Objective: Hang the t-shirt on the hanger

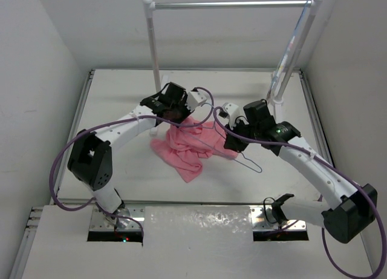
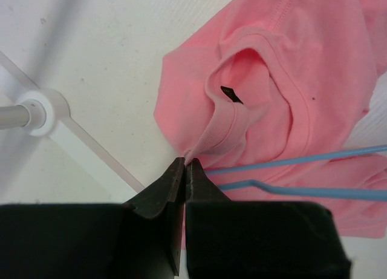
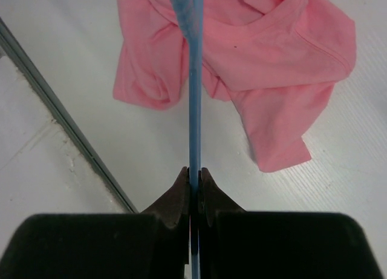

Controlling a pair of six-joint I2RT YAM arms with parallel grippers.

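Observation:
The salmon-pink t-shirt (image 1: 181,147) lies crumpled on the table between the two arms. My left gripper (image 1: 176,118) is at its far edge. In the left wrist view that gripper (image 2: 185,162) is shut on the ribbed collar of the t-shirt (image 2: 284,67). The pale-blue wire hanger (image 1: 248,164) slants across the shirt's right side. My right gripper (image 1: 233,146) holds it. In the right wrist view the gripper (image 3: 194,170) is shut on the hanger (image 3: 193,109), whose wire runs straight ahead over the t-shirt (image 3: 266,55). Two hanger wires (image 2: 302,161) cross the shirt below the collar.
A clothes rack stands at the back, with a horizontal bar (image 1: 233,5) and two white uprights (image 1: 153,43). Its round foot (image 2: 39,112) is close to the left of my left gripper. A table seam (image 3: 54,109) runs diagonally left of my right gripper.

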